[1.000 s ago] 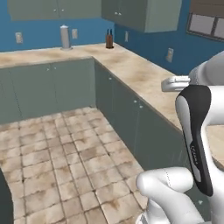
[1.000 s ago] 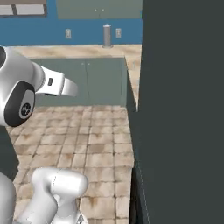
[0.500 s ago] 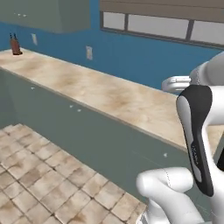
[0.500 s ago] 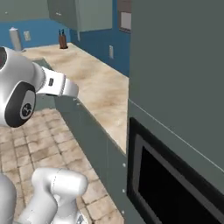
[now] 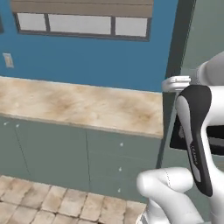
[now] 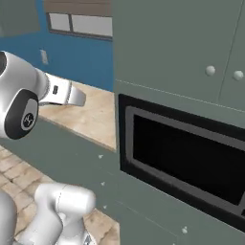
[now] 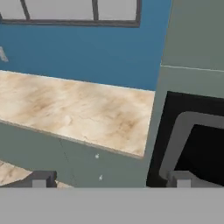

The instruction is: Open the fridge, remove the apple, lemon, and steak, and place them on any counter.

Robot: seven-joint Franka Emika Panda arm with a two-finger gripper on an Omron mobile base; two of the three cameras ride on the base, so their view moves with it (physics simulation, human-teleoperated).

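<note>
so the base is parked facing a wall counter [image 5: 83, 109] with a beige marbled top and grey-green cupboard fronts under it, blue wall behind, a window [image 5: 83, 24] up high. right next to it is the tall grey-green cabinet [image 6: 182, 52] with the black microwave [image 6: 186, 162] built into it. that's not the fridge. my read is the robot is only partway through swinging round to find the fridge, so nothing here is being reached for.

the arm looks tucked up in a travel pose, forearm sticking out level over the counter edge, which makes sense if it's just riding along and not working. the claw [image 7: 109, 178] has its two dark tips sitting far apart at the bottom of the hand view, so it's wide open with nothing between them. in the hand view it's pointing at the seam where the counter meets the microwave cabinet.

where the task stuff is: can't say. no fridge, apple, lemon or steak in any of these shots, and the island counter isn't here either. presumably the food is shut inside the fridge somewhere off to one side, but that's a guess.

hard to make out: the microwave's inside is just black, the window is cropped at the top, and the robot's own white body blocks the lower corner of both base views. the cabinet's right side runs off frame.
</note>
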